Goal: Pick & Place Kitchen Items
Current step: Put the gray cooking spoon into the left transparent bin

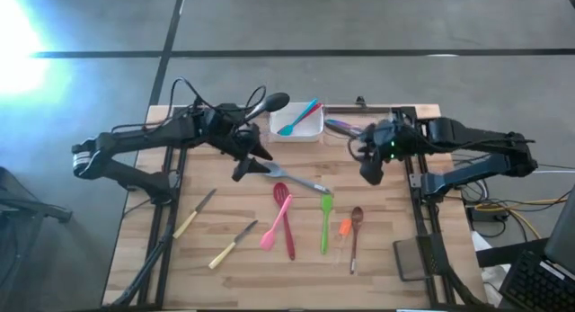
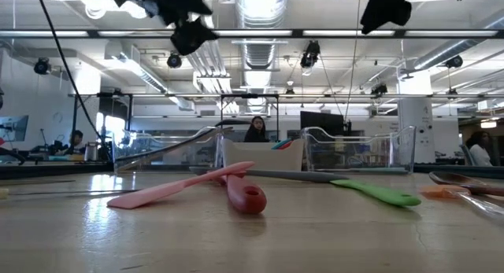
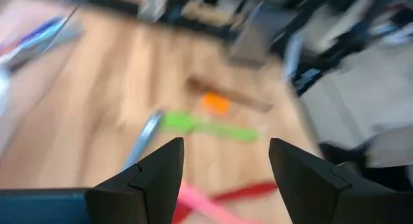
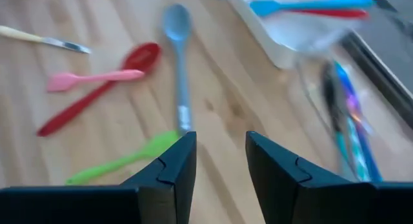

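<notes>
Kitchen items lie on the wooden table (image 1: 225, 285): a grey spoon (image 1: 296, 179), a red slotted spoon (image 1: 284, 213), a pink spatula (image 1: 272, 229), a green spatula (image 1: 325, 220), a small orange piece (image 1: 345, 227), a brown spoon (image 1: 356, 233) and two wooden-handled knives (image 1: 194, 213) (image 1: 232, 245). A black ladle (image 1: 269, 103) shows at the far edge behind my left arm. My left gripper (image 1: 241, 173) (image 3: 226, 143) hangs open above the table, just left of the grey spoon's end. My right gripper (image 1: 370, 175) (image 4: 221, 137) hangs open above bare wood right of the green spatula. Neither holds anything.
A white tray (image 1: 310, 132) at the far middle holds a teal spoon (image 1: 295, 121) and a red one. A clear tray (image 2: 358, 151) to its right holds purple-blue utensils (image 1: 341, 126); another clear tray (image 2: 169, 151) stands to its left. People sit in the room beyond.
</notes>
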Controlling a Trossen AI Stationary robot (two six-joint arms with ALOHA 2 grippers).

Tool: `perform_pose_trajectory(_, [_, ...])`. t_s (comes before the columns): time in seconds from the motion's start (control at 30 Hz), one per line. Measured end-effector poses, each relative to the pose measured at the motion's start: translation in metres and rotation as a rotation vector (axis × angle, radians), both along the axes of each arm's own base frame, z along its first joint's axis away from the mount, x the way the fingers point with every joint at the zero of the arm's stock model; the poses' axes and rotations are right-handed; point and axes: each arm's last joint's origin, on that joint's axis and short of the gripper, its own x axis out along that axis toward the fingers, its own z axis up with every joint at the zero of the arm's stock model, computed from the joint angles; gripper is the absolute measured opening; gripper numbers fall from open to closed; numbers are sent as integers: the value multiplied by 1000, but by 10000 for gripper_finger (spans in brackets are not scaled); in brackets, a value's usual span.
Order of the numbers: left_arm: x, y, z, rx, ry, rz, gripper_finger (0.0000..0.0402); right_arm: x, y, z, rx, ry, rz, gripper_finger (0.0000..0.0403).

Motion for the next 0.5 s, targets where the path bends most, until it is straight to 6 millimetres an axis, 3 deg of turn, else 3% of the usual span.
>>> perform_pose_trajectory(0.27, [-24,-1,-22,84,368,249,234,33,27,-21,-55,-162,155,116])
perform_pose_trajectory(0.5, [-30,-1,-40,97,463,317,234,72,26,-64,-135,-144,228,124])
